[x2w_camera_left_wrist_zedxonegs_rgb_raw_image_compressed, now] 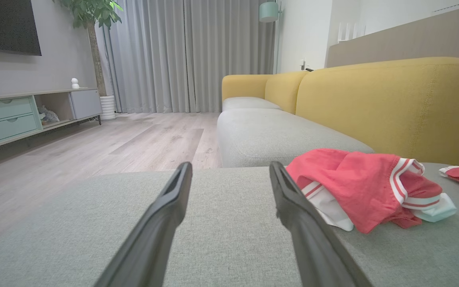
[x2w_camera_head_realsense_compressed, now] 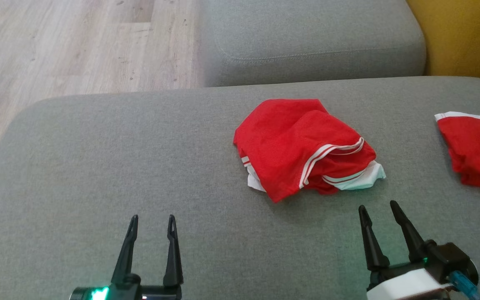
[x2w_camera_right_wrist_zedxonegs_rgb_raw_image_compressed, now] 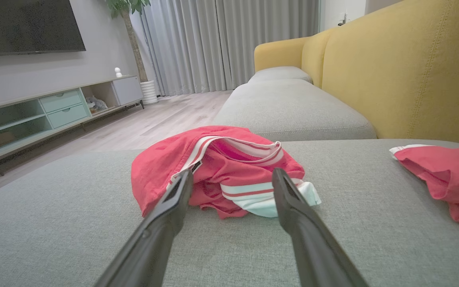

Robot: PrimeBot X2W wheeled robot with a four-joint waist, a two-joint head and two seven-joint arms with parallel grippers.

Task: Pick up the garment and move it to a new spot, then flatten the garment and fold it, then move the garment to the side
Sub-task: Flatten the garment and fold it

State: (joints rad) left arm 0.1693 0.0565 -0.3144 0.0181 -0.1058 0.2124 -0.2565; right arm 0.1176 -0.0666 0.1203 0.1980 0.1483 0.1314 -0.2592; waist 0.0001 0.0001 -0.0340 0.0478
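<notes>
Left gripper (x2w_camera_head_realsense_compressed: 153, 217): spread wide, empty.
Right gripper (x2w_camera_head_realsense_compressed: 377, 205): spread wide, empty.
Garment (x2w_camera_head_realsense_compressed: 302, 146): bunched up on gray cushion (x2w_camera_head_realsense_compressed: 98, 166), 11 o'clock from right gripper.

- The place was a home living room.
- A sofa (x2w_camera_left_wrist_zedxonegs_rgb_raw_image_compressed: 277, 135) with grey seat cushions and a yellow backrest (x2w_camera_left_wrist_zedxonegs_rgb_raw_image_compressed: 393, 107) ran ahead of the left pincer (x2w_camera_left_wrist_zedxonegs_rgb_raw_image_compressed: 229, 169) and off to its right.
- A dark television (x2w_camera_left_wrist_zedxonegs_rgb_raw_image_compressed: 6, 26) hung on the wall far to the pincer's left, above a low media cabinet (x2w_camera_left_wrist_zedxonegs_rgb_raw_image_compressed: 10, 115) with pale green drawers and open shelves.
- Long grey curtains (x2w_camera_left_wrist_zedxonegs_rgb_raw_image_compressed: 189, 56) covered the far wall straight beyond the pincer, reaching down to the floor (x2w_camera_left_wrist_zedxonegs_rgb_raw_image_compressed: 114, 147) of pale wood planks.
- A potted tree (x2w_camera_left_wrist_zedxonegs_rgb_raw_image_compressed: 94, 24) in a white ribbed pot stood beside the curtains, left of the pincer.
- A lamp (x2w_camera_left_wrist_zedxonegs_rgb_raw_image_compressed: 268, 11) with a pale green shade stood past the sofa's far end.
</notes>
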